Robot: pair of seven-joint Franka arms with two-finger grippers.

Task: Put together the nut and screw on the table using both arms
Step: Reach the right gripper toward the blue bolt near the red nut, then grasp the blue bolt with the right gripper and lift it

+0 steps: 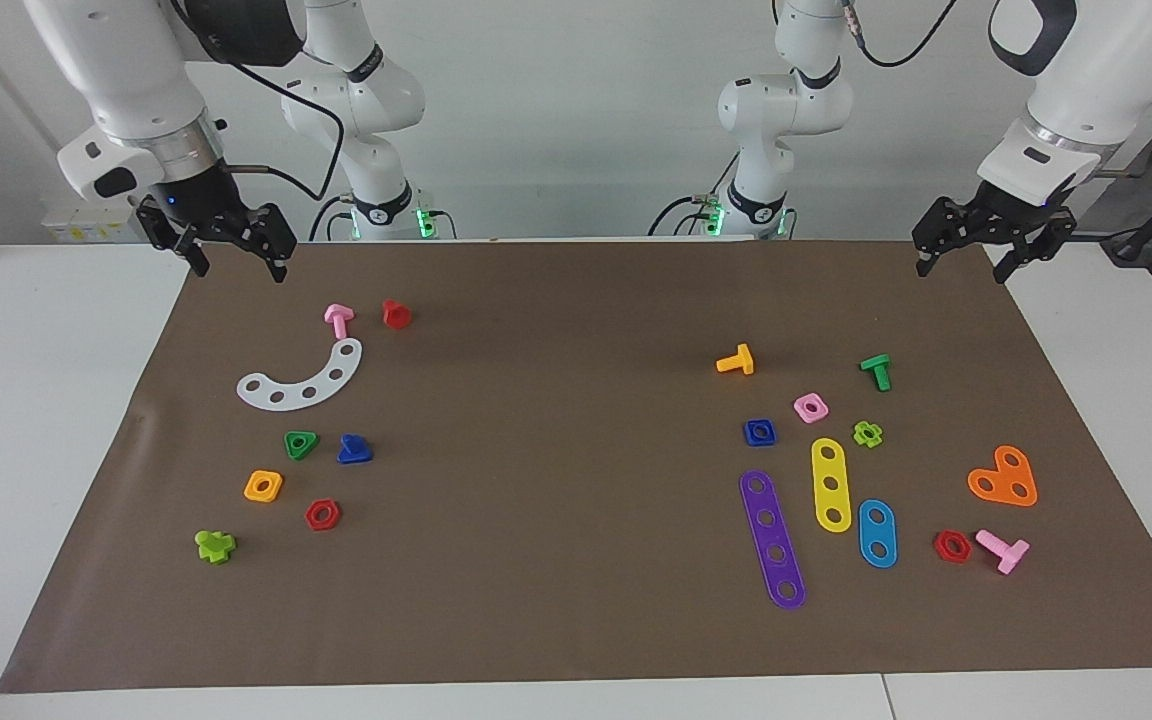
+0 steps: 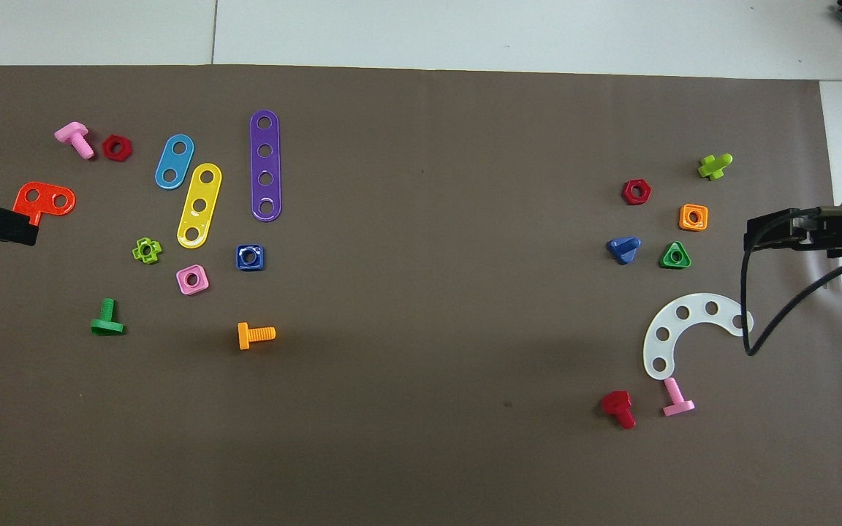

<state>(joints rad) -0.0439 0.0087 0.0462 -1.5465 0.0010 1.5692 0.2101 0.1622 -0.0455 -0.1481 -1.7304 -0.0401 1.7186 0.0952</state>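
The dark blue square nut (image 1: 759,432) lies flat on the brown mat (image 1: 556,420) toward the left arm's end, beside a pink square nut (image 1: 810,407); it also shows in the overhead view (image 2: 249,257). The dark blue screw (image 1: 354,450) lies on its side toward the right arm's end, beside a green triangular nut (image 1: 300,444); it also shows in the overhead view (image 2: 623,249). My right gripper (image 1: 239,268) hangs open and empty above the middle of the mat's edge at its own end. My left gripper (image 1: 960,268) hangs open and empty above the middle of the mat's edge at its own end.
Near the screw lie a white curved strip (image 1: 302,380), an orange square nut (image 1: 263,486), a red hex nut (image 1: 322,514), and pink (image 1: 338,319) and red (image 1: 396,313) screws. Near the nut lie purple (image 1: 772,538), yellow (image 1: 831,484) and blue (image 1: 877,532) strips and an orange screw (image 1: 736,360).
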